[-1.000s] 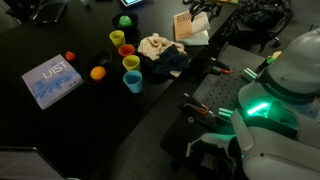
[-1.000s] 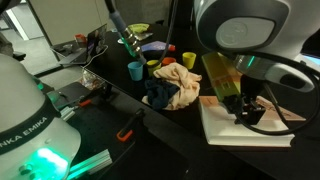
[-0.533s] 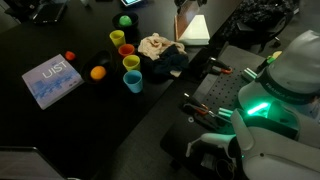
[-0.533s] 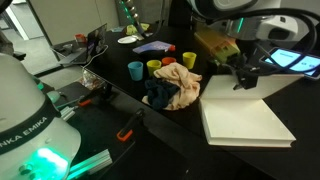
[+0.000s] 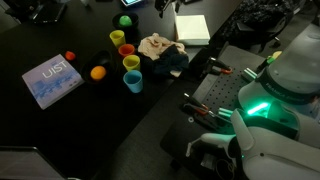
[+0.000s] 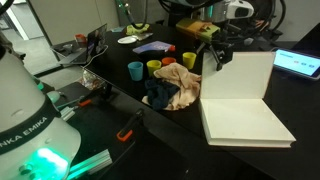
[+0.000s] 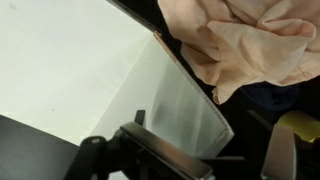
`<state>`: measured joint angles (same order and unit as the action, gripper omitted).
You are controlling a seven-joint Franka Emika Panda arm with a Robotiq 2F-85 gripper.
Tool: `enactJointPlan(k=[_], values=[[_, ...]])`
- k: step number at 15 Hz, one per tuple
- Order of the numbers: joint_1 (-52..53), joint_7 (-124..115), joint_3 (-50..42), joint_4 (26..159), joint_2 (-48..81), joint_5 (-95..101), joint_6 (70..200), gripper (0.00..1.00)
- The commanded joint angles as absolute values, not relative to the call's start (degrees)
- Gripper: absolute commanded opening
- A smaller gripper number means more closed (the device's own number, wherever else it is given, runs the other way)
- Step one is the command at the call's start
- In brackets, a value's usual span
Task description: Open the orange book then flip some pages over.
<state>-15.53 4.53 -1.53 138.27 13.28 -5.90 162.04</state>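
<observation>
The orange book [image 6: 245, 125] lies open on the dark table, and its cover stands raised from the spine, with its white inside showing. The book shows as a pale spread in an exterior view [image 5: 192, 28]. In the wrist view the flat pages [image 7: 60, 60] fill the left and the raised cover stands in the middle. My gripper [image 6: 216, 52] is at the upper left corner of the raised cover. Its fingers [image 7: 195, 125] look apart, with the cover's edge between them. The cover's orange outside is hidden.
A crumpled beige and dark cloth [image 6: 172, 88] lies right beside the book and also shows in the wrist view [image 7: 250, 40]. Several coloured cups [image 5: 131, 80], an orange ball [image 5: 97, 72] and a large blue book [image 5: 52, 80] lie further along the table.
The gripper lifted the cover up until it stood upright. The book, partly open a second ago, now lies open with its cover standing upright.
</observation>
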Motion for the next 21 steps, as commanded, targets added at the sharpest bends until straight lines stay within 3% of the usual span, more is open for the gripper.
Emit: enactJointPlan(k=[1,6,13,17,21], values=[[-11.14,3.51,-3.36,137.37,12.15,-3.49,161.39,1.00],[-6.80,-0.09,-6.73,136.17,13.28,3.11,161.58,1.00],[-4.91,-16.83,-20.31,135.32,12.94,18.22,153.98,1.00],[-7.95,-19.39,-21.83,135.46,12.97,14.88,148.44,1.00],[-12.81,-16.12,-19.98,138.37,13.63,5.25,151.46,1.00]])
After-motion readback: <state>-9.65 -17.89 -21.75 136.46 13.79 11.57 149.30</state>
